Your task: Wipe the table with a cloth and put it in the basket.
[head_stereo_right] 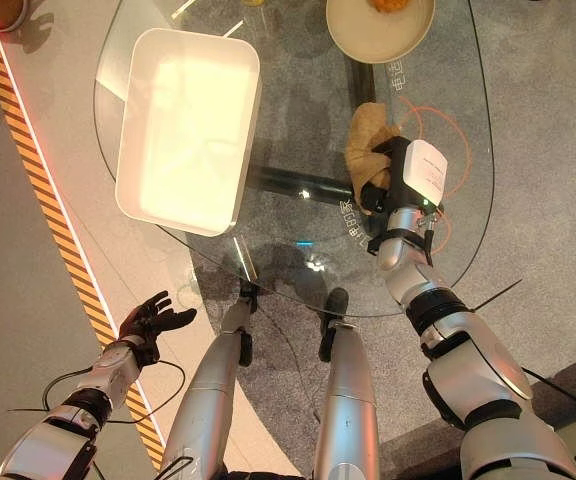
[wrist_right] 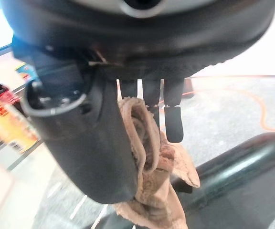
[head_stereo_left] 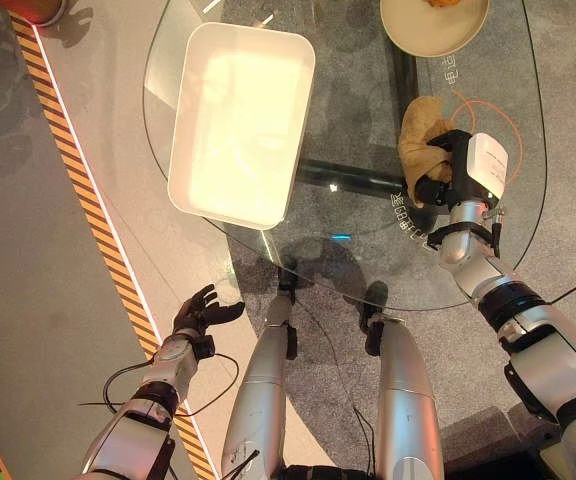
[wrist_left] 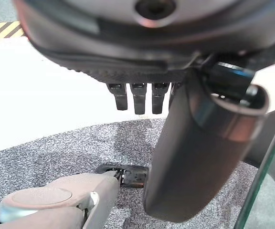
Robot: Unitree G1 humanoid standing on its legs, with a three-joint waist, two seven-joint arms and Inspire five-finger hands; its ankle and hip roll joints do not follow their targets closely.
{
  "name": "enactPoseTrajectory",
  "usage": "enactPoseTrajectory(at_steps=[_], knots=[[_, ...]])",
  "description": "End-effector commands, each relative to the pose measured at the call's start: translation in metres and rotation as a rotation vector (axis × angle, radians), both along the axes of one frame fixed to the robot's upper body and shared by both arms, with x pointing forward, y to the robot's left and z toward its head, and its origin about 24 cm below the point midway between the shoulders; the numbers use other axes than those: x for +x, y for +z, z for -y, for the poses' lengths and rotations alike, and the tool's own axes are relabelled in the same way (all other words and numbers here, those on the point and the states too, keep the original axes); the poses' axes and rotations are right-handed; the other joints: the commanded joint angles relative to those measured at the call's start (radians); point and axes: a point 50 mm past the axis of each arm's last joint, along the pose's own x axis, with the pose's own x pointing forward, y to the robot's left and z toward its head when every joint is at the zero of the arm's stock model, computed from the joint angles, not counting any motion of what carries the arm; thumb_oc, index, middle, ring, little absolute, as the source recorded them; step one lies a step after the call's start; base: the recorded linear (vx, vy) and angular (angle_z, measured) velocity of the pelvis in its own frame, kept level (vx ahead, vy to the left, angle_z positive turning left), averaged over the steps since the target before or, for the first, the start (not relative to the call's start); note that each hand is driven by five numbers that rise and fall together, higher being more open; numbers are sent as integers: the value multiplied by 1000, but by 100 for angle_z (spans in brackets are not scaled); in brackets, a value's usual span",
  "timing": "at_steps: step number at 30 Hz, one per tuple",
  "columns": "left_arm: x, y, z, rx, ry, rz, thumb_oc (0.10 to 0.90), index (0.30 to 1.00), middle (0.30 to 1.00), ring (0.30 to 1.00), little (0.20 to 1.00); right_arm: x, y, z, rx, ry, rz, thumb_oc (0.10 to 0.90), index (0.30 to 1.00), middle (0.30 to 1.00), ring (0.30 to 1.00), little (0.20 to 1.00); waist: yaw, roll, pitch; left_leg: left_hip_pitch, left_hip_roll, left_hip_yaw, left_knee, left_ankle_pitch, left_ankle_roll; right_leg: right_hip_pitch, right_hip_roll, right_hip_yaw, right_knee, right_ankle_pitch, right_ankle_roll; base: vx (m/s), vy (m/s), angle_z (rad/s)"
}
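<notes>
Your right hand (head_stereo_left: 446, 165) grips the tan cloth (head_stereo_left: 423, 132) on the glass table (head_stereo_left: 358, 120), upper right of the frame.
Your left hand (head_stereo_left: 200, 312) hangs relaxed with fingers spread, off the table at lower left; the white basket (head_stereo_left: 240, 122) sits upper centre-left, and a plate (head_stereo_left: 434, 25) lies at the top edge.
</notes>
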Motion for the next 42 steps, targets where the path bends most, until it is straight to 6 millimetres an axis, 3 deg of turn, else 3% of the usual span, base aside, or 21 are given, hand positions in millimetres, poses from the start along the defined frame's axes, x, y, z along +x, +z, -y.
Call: enactPoseTrajectory(at_steps=[1,12,21,32,42], knots=[[-10,-10,-3,39,31,-33,800,900,900,900,900,0,22,-63,-84,287,55,100,300,300,300,200,29,-11,-21,22,-72,55,145,-177,48,38,43,-30,-211,127,27,-2,20,-3],[-15,-15,2,24,42,-34,800,900,900,900,900,-19,5,-108,-66,521,-32,100,300,300,300,200,23,-9,-21,31,-71,61,123,-162,38,39,39,-30,-218,129,28,0,0,0],[-16,-17,5,17,44,-30,800,900,900,900,900,-31,-11,-122,-56,601,-96,100,300,300,300,200,15,-12,-21,38,-68,66,113,-155,34,43,36,-27,-225,129,28,0,0,0],[-15,-16,6,9,66,-14,800,900,900,900,900,-36,-24,-126,-48,611,-139,100,300,300,300,200,6,-8,-21,45,-67,71,107,-149,29,45,35,-22,-228,131,27,0,0,0],[-7,5,-16,-128,379,179,800,900,900,900,900,-29,-20,-100,172,406,-26,100,300,300,300,200,6,-9,-21,59,-59,62,106,-147,26,55,33,-14,-215,122,24,0,0,0]])
